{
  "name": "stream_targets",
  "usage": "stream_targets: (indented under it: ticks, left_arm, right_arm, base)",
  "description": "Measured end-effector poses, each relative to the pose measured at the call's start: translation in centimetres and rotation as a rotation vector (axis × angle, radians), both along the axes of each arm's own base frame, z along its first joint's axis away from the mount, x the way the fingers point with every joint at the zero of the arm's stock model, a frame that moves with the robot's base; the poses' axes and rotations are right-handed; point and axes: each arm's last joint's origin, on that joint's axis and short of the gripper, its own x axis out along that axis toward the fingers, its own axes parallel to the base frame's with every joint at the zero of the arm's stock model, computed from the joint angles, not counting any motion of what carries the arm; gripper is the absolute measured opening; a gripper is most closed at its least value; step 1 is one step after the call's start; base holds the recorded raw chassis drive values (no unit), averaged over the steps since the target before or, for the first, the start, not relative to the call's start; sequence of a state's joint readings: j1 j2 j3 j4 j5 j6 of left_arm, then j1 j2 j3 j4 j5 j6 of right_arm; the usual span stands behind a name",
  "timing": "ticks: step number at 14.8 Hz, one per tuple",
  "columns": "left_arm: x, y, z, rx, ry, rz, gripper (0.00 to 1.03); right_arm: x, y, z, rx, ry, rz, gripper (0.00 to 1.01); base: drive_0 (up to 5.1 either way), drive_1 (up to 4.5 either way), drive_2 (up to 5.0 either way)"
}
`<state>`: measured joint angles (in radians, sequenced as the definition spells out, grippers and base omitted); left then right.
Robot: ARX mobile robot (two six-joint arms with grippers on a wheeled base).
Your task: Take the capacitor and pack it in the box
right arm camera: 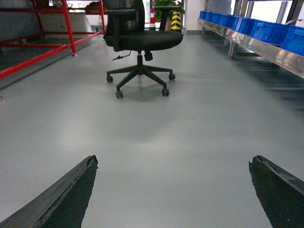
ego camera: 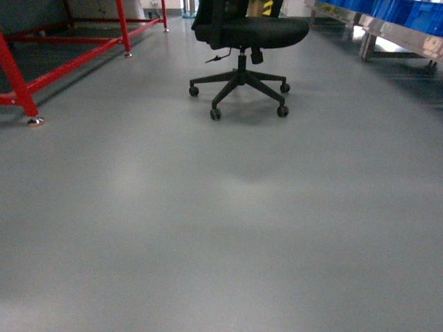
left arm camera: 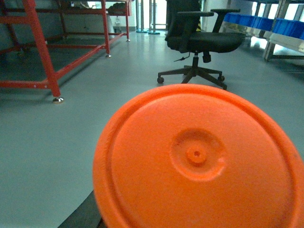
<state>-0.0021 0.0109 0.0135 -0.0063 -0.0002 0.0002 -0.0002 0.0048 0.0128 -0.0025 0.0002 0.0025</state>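
Though blurred, round orange disc (left arm camera: 197, 156), perhaps plastic

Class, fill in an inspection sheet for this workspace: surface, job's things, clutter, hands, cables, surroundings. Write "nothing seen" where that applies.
Surface: bare grey floor; no table in view.
Job's things: orange capacitor, in the left hand; no box.
Clutter: nothing seen.
Hands: right hand open, nothing between its fingers; left hand partly visible, holding the capacitor.
Cables: nothing seen.
Surroundings: black office chair ahead; red metal frame on the left; blue bins on a metal rack to the right.
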Motion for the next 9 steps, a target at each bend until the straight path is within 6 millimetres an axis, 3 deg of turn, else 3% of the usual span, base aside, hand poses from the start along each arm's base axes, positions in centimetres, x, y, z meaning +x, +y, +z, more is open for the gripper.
stream_targets:
  ticks: [9]
  left_arm:
    - [0.00,0.00,0.01,0.000,-0.002,0.000,0.44]
  right_arm:
    - [0.00,0.00,-0.02,0.000,0.002,0.000,0.98]
  base:
    - [-4.8,3.43,1.5]
